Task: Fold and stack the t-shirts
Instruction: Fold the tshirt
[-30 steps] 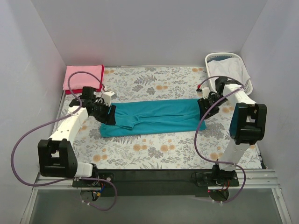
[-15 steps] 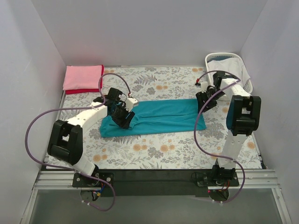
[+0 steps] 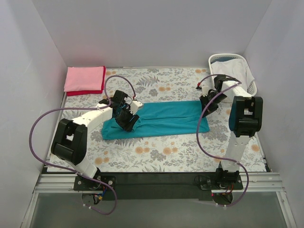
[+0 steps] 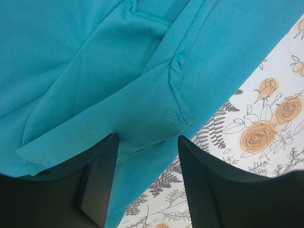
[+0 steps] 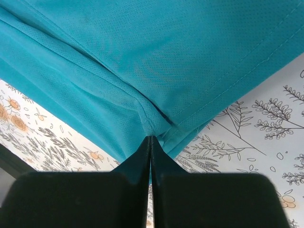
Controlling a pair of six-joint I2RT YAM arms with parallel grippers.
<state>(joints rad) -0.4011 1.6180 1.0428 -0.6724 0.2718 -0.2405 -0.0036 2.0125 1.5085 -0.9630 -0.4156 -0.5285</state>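
The teal t-shirt (image 3: 164,118) lies across the middle of the bench (image 3: 161,152) as a long, narrow band running from the left side toward the right edge. Its length is already doubled over, so what is left looks like the crosswise fold. The arms work one at each end because the cloth is far wider than either gripper.

The right gripper (image 5: 151,138) has its jaws clenched on the shirt's right end. The wrist view shows the two fingers pressed flat together with a puckered hem corner caught at their tip. Pinching a corner rather than the flat middle probably gathers both layers, so they lift as one.

The left gripper (image 4: 148,142) sits over the opposite end with its jaws released. They stand well apart, with a loose flap between them (it looks like a sleeve tucked inward, its stitched hem showing). It probably needs to close on that flap before the band can be carried over.

The pink t-shirt (image 3: 84,77) rests folded on the red t-shirt (image 3: 76,93) in the far left corner. That seems to be the stacking spot, kept away from the working area. The laundry basket (image 3: 216,61) stands in the far right corner.
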